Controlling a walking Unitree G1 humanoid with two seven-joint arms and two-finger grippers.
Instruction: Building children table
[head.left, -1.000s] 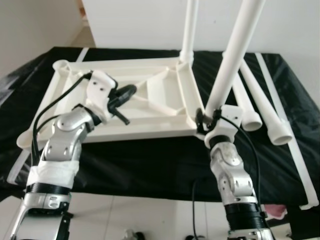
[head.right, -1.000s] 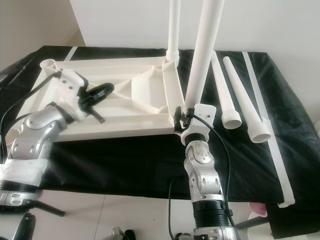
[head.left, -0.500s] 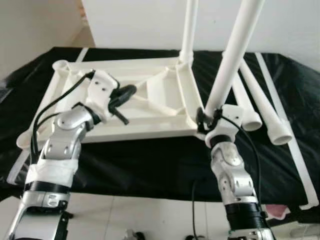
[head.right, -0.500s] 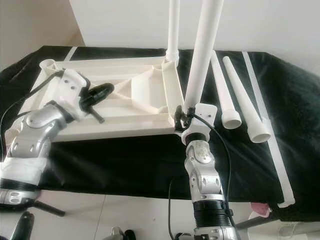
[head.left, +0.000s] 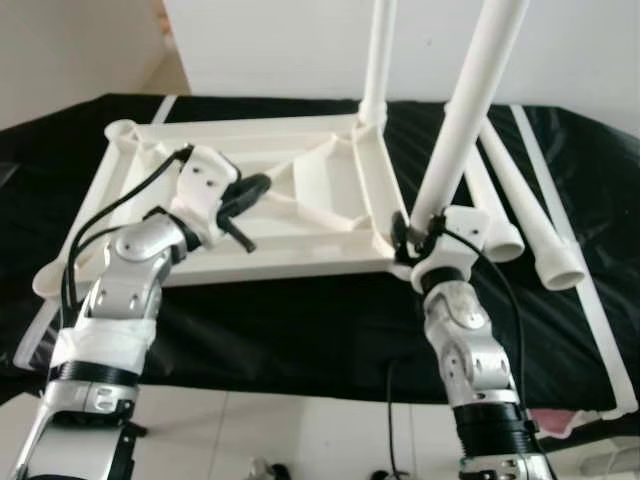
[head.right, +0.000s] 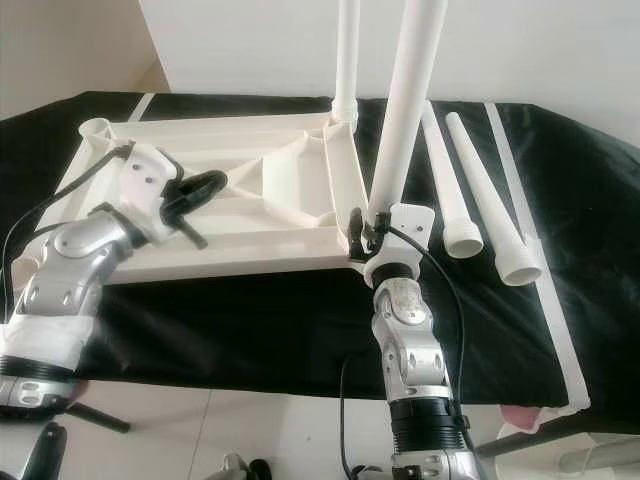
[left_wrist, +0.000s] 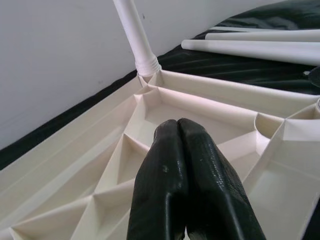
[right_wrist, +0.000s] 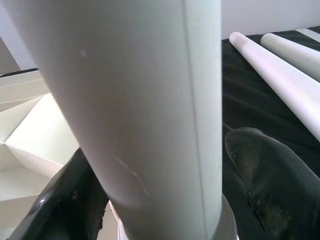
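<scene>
Left eye view: a white plastic tabletop (head.left: 250, 205) lies upside down on a black cloth (head.left: 300, 320), its ribbed underside facing up. One white leg (head.left: 378, 55) stands upright in the far right corner socket. A second, thicker-looking leg (head.left: 462, 115) rises tilted from the near right corner, where the right gripper (head.left: 412, 232) stands open around it just above the socket, its black fingers on either side of the tube. The left gripper (head.left: 240, 205) hangs over the middle ribs of the tabletop, holding nothing. Two loose legs (head.left: 525, 215) lie side by side on the cloth to the right of the tabletop, open ends toward the near side, with a thin white strip (head.left: 600, 330) further right. Right eye view: the same layout, with the near right leg leaning slightly right as it rises and the two loose legs well apart from the tabletop's right edge. Left wrist view: the two black fingers (left_wrist: 165, 200) are pressed together, empty, above the triangular rib cells, with the far leg's ringed base seated in its corner beyond. Right wrist view: the white leg sits between the two black fingers (right_wrist: 265, 195), which stand open around it just above the collar.
</scene>
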